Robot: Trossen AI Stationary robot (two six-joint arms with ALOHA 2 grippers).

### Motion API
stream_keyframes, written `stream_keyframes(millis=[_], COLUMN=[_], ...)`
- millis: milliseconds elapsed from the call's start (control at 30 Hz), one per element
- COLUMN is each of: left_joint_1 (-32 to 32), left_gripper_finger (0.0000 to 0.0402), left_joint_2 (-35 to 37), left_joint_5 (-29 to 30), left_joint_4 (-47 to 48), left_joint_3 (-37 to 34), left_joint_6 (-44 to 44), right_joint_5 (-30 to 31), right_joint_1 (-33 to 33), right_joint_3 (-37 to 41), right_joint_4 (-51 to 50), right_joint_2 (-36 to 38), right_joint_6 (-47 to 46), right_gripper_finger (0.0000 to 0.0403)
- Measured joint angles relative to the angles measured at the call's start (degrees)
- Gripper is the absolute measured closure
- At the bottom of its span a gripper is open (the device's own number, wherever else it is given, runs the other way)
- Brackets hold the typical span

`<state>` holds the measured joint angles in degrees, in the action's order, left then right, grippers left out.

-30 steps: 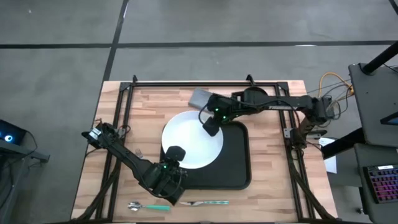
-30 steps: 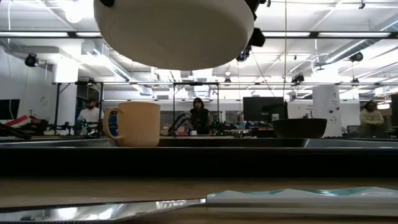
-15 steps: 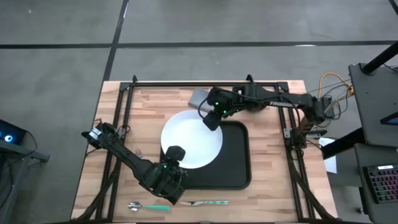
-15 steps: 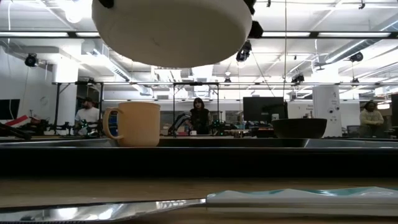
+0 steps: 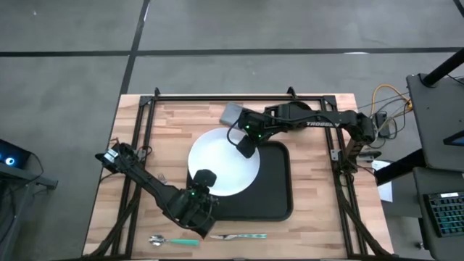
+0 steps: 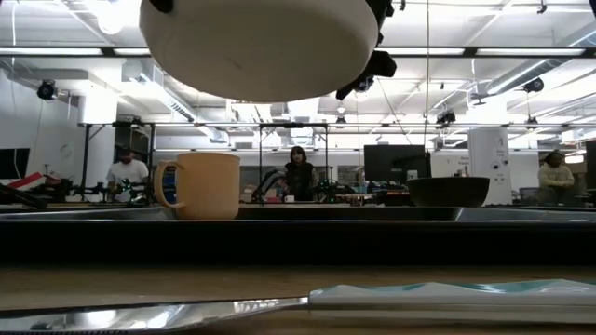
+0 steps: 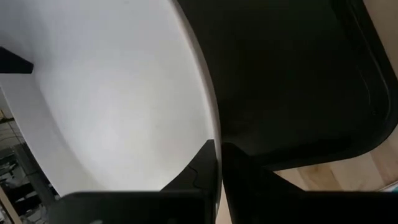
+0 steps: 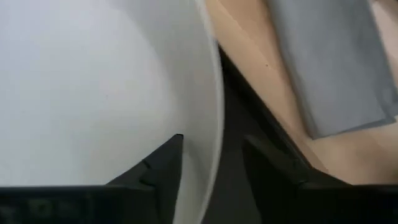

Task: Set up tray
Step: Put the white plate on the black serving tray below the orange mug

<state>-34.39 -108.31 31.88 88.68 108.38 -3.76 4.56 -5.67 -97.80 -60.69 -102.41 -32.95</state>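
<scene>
Seen from above, the tray (image 5: 275, 190) lies flat on the wooden table (image 5: 319, 217), a little to the right of its middle, long side running from nine to three o'clock. A white plate (image 5: 217, 163) hangs over the tray's ten o'clock corner, mostly above the tray and only a small part above the bare wood, and the table-level camera shows the plate (image 6: 261, 46) lifted clear of the surface. The left gripper (image 5: 205, 181) is at the plate's seven-to-eight o'clock edge; in its own wrist camera the left gripper (image 7: 219, 163) is pinched tight on the rim, one finger above the white face and one below it, with the tray (image 7: 298, 81) underneath. The right gripper (image 5: 245, 147) is at the plate's two o'clock edge. Its wrist camera shows the right gripper (image 8: 211, 155) with the rim running between two parted fingers (image 8: 163, 163); the jaws straddle the edge with a gap left, and whether they touch the plate cannot be told. A grey napkin (image 5: 232, 114) lies on the wood at twelve o'clock from the plate, just beside the right arm. Near the table's six o'clock edge lie a spoon (image 5: 172, 241) and a knife (image 5: 241, 236), both with teal handles, side by side below the tray.
</scene>
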Motion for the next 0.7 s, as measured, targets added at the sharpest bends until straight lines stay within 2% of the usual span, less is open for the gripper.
stream_keyframes(millis=[167,200,467,700], left_joint_1=[0.0,0.0,0.2,0.2], left_gripper_finger=[0.0401,0.0401,0.039,0.0308], left_joint_2=[0.0,0.0,1.5,5.5], left_joint_5=[0.0,-0.1,2.7,2.8], left_joint_4=[-0.1,-0.2,-0.5,1.9], left_joint_3=[0.0,0.0,0.0,-0.1], left_joint_6=[-0.1,-0.4,-3.1,-8.2], right_joint_5=[-0.3,-0.3,0.5,6.5], right_joint_1=[0.0,0.0,0.3,0.3], right_joint_3=[-0.1,-0.3,0.2,2.7], right_joint_4=[-0.1,-0.1,-5.1,-11.9], right_joint_2=[-0.1,0.0,3.1,8.6], right_joint_6=[1.6,1.8,-0.2,-1.7], right_gripper_finger=[0.0371,0.0379,0.0392,0.0396])
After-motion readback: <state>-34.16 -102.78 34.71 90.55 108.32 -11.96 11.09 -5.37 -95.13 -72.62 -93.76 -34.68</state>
